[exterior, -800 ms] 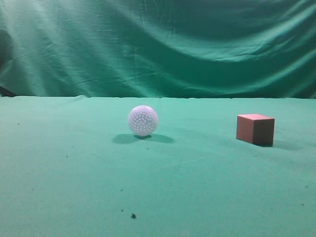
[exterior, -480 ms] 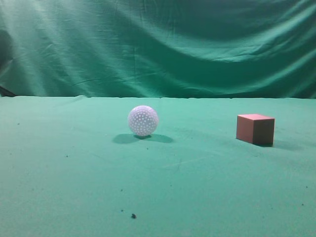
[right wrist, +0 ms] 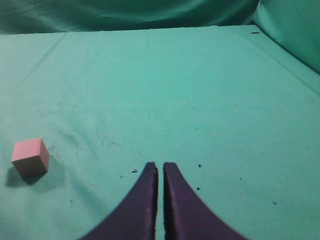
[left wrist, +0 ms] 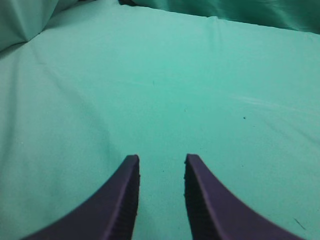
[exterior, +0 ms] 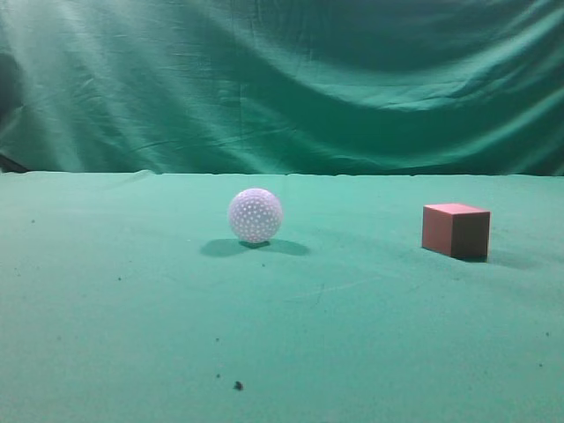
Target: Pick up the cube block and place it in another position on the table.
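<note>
The cube block [exterior: 455, 230] sits on the table [exterior: 132, 335], right of the ball [exterior: 256, 215] (well apart).

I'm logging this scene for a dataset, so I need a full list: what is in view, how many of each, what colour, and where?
cube block: one, reddish-pink with darker sides, resting on the table at the right of the exterior view, apart from the ball; also at the left edge of the right wrist view.
ball: one, pale lilac with white dots, on the table near the middle of the exterior view.
table: one, covered in green cloth with a few dark specks.
backdrop curtain: one, green, draped behind the table.
left hand: one, dark fingers set apart, over bare cloth, holding nothing.
right hand: one, dark fingers nearly together, holding nothing, cube block off to its left.
</note>
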Robot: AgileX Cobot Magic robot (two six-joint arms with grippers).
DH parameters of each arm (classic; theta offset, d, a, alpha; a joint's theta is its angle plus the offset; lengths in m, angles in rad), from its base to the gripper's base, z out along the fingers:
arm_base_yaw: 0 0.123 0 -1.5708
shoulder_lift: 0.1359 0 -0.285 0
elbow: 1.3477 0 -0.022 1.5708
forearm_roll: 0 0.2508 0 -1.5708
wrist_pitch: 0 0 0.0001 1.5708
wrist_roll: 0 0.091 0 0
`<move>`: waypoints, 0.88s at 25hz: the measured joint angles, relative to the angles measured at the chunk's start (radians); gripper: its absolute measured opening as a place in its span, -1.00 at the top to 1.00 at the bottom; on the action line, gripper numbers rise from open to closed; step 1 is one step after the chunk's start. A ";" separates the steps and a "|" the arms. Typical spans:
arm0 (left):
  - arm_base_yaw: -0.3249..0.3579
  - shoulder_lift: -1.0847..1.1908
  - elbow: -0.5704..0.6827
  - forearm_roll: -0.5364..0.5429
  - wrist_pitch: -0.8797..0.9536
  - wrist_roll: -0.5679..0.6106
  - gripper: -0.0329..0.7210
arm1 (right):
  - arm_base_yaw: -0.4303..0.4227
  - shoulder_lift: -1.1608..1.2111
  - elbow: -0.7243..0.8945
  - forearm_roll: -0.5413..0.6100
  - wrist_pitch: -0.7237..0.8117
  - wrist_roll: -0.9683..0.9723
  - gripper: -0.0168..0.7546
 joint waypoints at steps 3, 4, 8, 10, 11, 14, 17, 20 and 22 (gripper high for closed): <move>0.000 0.000 0.000 0.000 0.000 0.000 0.22 | 0.000 0.000 0.000 0.000 -0.017 0.000 0.96; 0.000 0.000 0.000 0.000 0.000 0.000 0.22 | 0.000 0.000 0.002 0.014 -0.045 0.008 0.96; 0.000 0.000 0.000 0.000 0.000 0.000 0.22 | 0.000 0.000 0.004 0.078 -0.316 0.017 0.96; 0.000 0.000 0.000 0.000 0.000 0.000 0.22 | 0.000 0.000 0.004 0.089 -0.496 0.017 0.96; 0.000 0.000 0.000 0.000 0.000 0.000 0.22 | 0.000 0.000 0.004 0.089 -0.536 0.017 0.96; 0.000 0.000 0.000 0.000 0.000 0.000 0.22 | 0.000 0.003 -0.087 0.092 -0.418 0.014 0.96; 0.000 0.000 0.000 0.000 0.000 0.000 0.22 | 0.000 0.088 -0.237 0.092 -0.191 0.021 0.96; 0.000 0.000 0.000 0.000 0.000 0.000 0.22 | 0.000 0.225 -0.338 0.129 -0.004 0.065 0.96; 0.000 0.000 0.000 0.000 0.000 0.000 0.22 | 0.000 0.308 -0.362 0.152 0.051 0.083 0.96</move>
